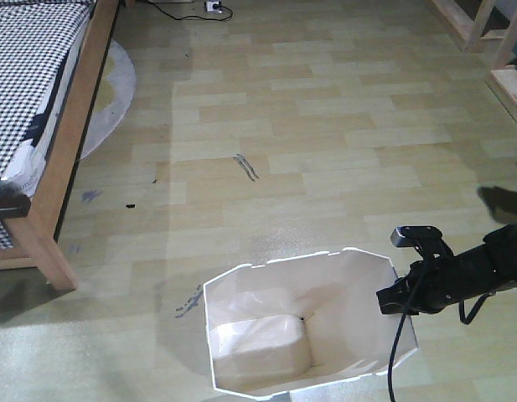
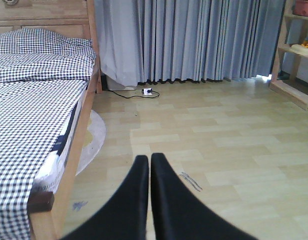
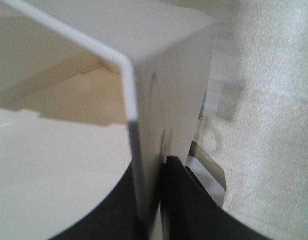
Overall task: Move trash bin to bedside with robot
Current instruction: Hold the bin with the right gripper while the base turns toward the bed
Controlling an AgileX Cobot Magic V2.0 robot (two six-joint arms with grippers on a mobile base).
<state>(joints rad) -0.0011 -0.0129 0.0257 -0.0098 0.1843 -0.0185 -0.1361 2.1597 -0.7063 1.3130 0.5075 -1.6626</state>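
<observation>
At the bottom of the front view, we see the white trash bin held upright and open-topped above the pale wood-patterned floor. Its faceted walls end in an angular rim. At the bin's right-hand rim is the right gripper, on the end of a slim black arm that reaches in from the right edge, a cable hanging below it. In the right wrist view we see the thin white wall running between the two dark fingers, one inside the bin and one outside. The claw is pinched narrow on that wall. The bed, with a light wooden frame and black-and-white checked bedding, lies along the upper left, well apart from the bin. A round grey rug shows beside its frame. In the left wrist view the left gripper has its two black fingers pressed together. It points over the floor towards grey curtains, a white power strip and a wooden shelf at the right.
</observation>
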